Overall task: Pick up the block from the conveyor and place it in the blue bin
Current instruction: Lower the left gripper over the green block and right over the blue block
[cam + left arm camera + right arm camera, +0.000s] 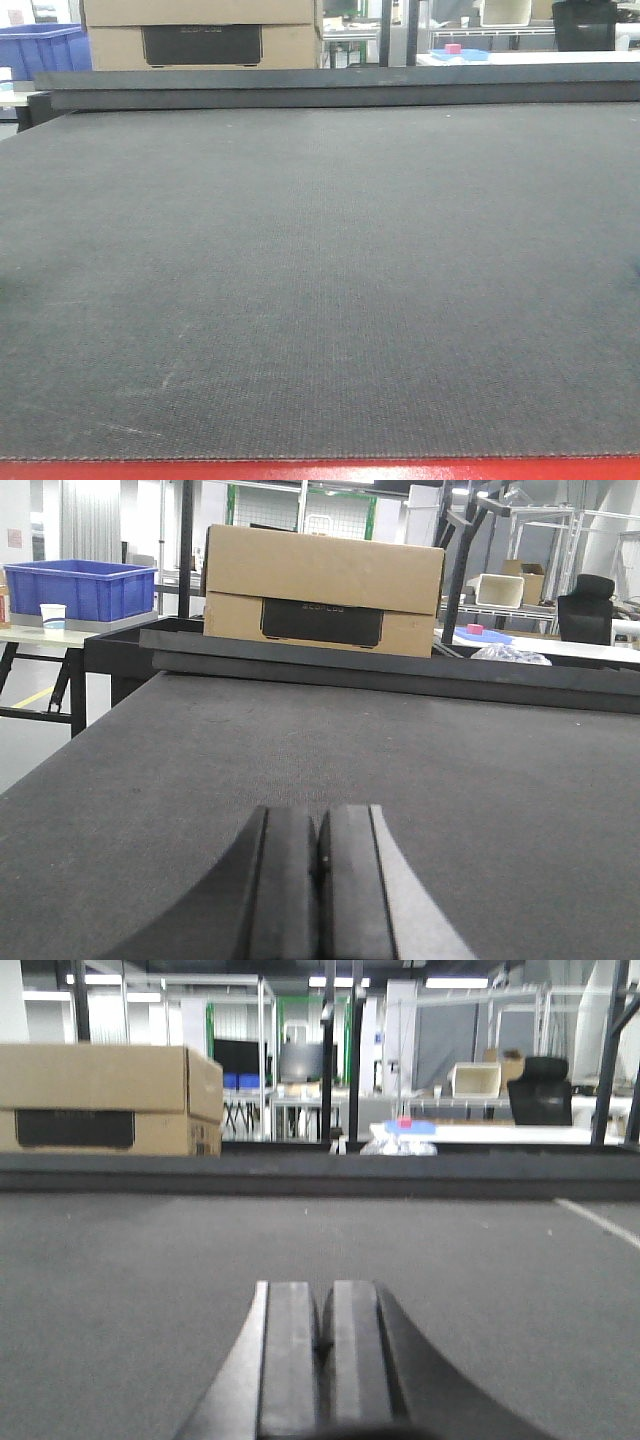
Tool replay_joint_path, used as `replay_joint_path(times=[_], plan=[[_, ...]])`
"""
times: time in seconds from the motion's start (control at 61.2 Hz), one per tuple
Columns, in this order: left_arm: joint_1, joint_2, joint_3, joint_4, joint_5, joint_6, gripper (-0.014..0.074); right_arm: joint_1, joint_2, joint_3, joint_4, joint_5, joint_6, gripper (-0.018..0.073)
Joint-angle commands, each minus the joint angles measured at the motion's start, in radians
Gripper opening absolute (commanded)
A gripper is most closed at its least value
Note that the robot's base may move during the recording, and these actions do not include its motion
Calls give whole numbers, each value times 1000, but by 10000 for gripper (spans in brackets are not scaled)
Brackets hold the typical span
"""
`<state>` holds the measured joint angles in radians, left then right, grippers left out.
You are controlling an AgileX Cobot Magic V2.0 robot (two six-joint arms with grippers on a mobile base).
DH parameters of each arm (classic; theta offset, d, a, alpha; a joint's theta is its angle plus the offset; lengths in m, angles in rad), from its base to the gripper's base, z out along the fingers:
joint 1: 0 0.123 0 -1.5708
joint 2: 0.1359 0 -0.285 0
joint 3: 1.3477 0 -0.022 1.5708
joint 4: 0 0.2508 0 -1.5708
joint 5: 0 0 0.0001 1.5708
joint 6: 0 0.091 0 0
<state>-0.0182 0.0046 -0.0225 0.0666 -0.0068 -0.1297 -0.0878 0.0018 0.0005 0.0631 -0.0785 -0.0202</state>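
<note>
Standing beyond the conveyor [320, 280], a cardboard box [322, 580] (printed ECOFLOW).

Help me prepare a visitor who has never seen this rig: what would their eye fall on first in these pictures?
The dark grey conveyor fills nearly the whole front view, with no block showing on it and a red frame edge along the bottom. Beyond its far side sits a big cardboard box, with the blue bin off to the left. The left gripper and right gripper hang low over the belt, both shut.
</note>
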Motion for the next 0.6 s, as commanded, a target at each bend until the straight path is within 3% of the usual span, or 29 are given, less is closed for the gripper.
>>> replay_joint_path(times=[0.0,0.163,0.261,0.49,0.588], plan=[[5,-5,-85,-4,35,-5,-111,1,-2,-40,-8,-28,-9,-168],[5,13,-302,27,242,-5,-111,1,-2,-229,14,78,-9,-168],[5,82,-419,51,312,-5,-111,1,30,-359,14,230,-9,-168],[5,401,-674,47,536,-5,-111,1,289,-610,14,588,-9,-168],[5,584,-801,42,695,-5,-111,1,438,-698,14,721,-9,-168]])
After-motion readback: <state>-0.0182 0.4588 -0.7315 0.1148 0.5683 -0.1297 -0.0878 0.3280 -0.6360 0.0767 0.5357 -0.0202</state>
